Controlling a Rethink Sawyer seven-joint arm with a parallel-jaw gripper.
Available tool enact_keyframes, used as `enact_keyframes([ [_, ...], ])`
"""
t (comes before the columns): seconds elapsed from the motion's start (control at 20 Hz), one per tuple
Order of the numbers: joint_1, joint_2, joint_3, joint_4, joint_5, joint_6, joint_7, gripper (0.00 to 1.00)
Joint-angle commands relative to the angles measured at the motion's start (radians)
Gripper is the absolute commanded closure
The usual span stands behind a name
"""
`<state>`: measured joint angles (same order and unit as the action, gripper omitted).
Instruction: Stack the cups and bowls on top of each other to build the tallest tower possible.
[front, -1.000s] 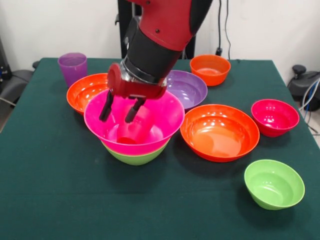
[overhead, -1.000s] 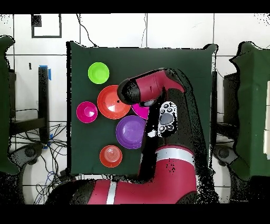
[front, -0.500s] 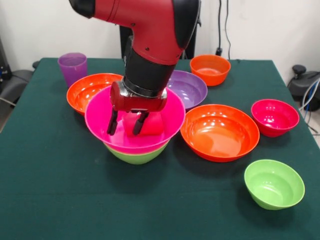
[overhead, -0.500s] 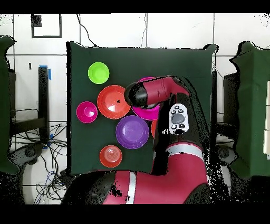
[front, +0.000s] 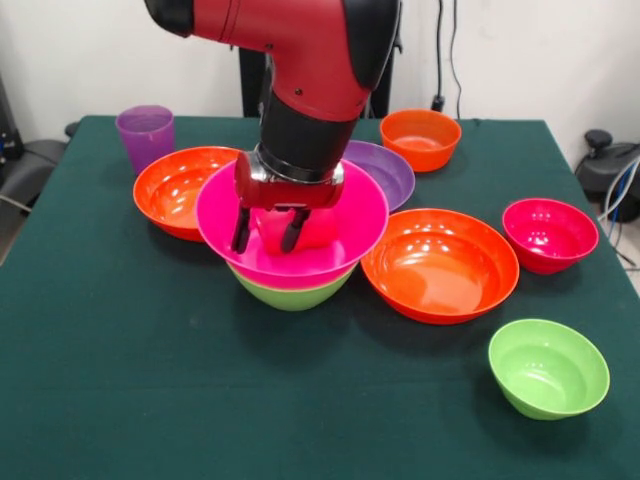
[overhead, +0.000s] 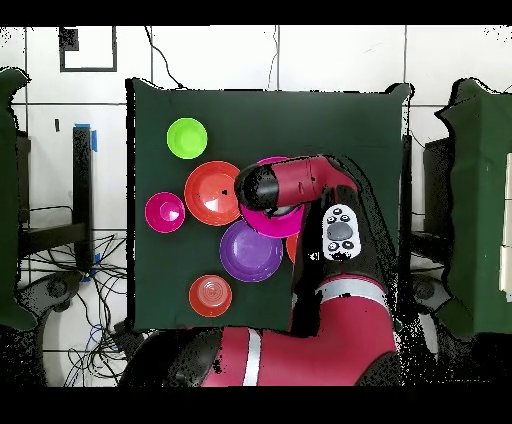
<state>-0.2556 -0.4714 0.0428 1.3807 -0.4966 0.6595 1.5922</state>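
Nearest me sits a small lime green bowl (front: 548, 367), alone and well apart from the rest. Behind it is the wide orange bowl (front: 440, 262) and, beside that, the tower (front: 292, 240): a hot pink bowl (front: 345, 232) nested on a lime green one. My gripper (front: 267, 229) hangs inside the pink bowl with its fingers (front: 241, 229) spread, holding nothing; a red-pink cup (front: 310, 225) seems to lie just behind them. I judge these glossy plastic pieces light, stiff and slippery, so I would pinch a rim wall rather than the curved body. Farther back are another orange bowl (front: 175, 188), the purple bowl (front: 385, 170), a red-pink bowl (front: 550, 233), the purple cup (front: 145, 135) and a small orange bowl (front: 420, 137).
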Motion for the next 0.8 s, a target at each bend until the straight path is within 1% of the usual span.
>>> enact_keyframes([
  [0.05,0.021,-0.029,0.084,0.095,0.045,0.149,-0.031,0.00],
  [0.25,0.031,-0.054,0.083,0.097,0.062,0.180,-0.023,0.00],
  [0.5,0.032,-0.058,0.097,0.080,0.100,0.220,-0.014,0.00],
  [0.8,0.018,-0.062,0.099,0.079,0.110,0.212,-0.022,0.00],
])
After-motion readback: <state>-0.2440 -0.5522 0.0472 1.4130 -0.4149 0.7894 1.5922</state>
